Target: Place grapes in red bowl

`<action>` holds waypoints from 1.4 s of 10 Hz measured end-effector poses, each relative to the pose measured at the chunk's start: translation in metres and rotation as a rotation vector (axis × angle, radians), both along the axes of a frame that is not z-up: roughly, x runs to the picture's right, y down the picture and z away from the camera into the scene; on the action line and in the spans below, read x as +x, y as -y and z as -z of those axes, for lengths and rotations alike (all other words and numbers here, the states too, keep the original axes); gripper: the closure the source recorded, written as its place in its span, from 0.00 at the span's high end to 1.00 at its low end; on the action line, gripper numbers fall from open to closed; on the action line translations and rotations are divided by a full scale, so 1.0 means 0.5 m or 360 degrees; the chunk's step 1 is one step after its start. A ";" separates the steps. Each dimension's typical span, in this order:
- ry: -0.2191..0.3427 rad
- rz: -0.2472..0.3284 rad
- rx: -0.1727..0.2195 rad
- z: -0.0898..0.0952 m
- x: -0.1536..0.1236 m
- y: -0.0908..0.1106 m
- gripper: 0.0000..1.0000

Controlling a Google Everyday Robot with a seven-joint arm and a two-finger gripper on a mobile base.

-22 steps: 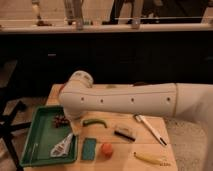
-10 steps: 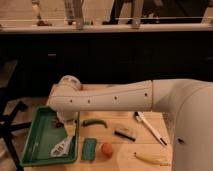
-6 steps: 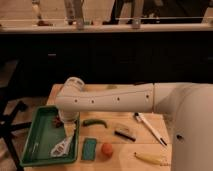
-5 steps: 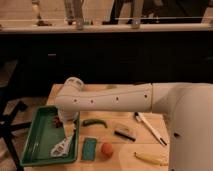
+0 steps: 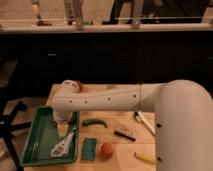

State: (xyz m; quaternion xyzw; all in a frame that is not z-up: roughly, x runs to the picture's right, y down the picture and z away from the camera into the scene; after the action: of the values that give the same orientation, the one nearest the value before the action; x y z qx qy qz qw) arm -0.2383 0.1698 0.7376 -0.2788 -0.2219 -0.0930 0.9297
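On the wooden bench (image 5: 122, 152), the gripper (image 5: 62, 131) is held apart over the green tray (image 5: 37, 145); the hidden grapes should be straddled squarely.

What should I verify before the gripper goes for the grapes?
1. Position: the gripper hangs above the tray, at its far end: ok.
2. Jaws open: ok.
3. The grapes in sight: cannot tell; none show, and the arm may hide them.
4. The red bowl ready: cannot tell; only an orange-red edge shows behind the arm.
5. The white tool in the tray apart from the gripper: cannot tell; it lies close.
6. The pepper out of the way, outside the tray: ok.
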 end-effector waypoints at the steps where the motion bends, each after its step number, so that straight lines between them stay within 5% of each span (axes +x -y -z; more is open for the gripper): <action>1: 0.0003 -0.0016 -0.0005 -0.011 -0.003 -0.003 0.80; 14: -0.0051 -0.0129 -0.0013 -0.162 -0.044 -0.028 0.80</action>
State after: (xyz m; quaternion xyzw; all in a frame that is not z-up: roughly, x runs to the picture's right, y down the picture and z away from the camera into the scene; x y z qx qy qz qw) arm -0.2605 0.1840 0.8188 -0.2749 -0.2184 -0.0497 0.9350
